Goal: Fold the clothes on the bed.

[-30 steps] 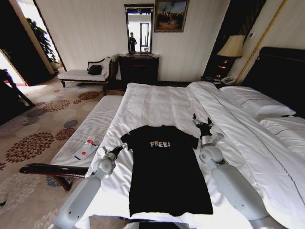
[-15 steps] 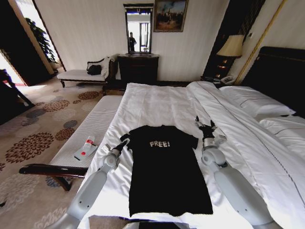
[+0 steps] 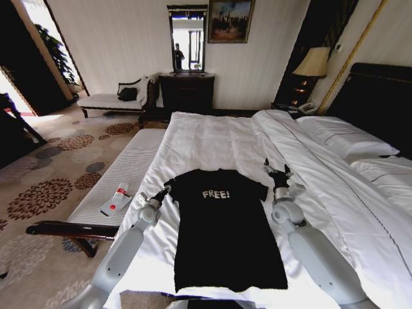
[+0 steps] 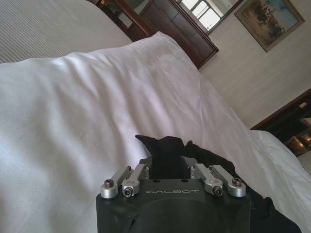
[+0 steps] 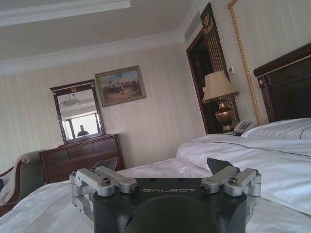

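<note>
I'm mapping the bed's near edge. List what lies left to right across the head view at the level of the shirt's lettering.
Red-and-white tube → left hand → black T-shirt → right hand → folded-back duvet.

I see the black T-shirt (image 3: pixel 223 228) with white "FREE!" lettering on the white bed (image 3: pixel 212 145), backed by a dark headboard (image 3: pixel 376 103). The bench (image 3: pixel 119 177) has a white ribbed cushion and dark wood frame. My carpet (image 3: pixel 51 174) is beige with dark red-brown floral medallions.
</note>
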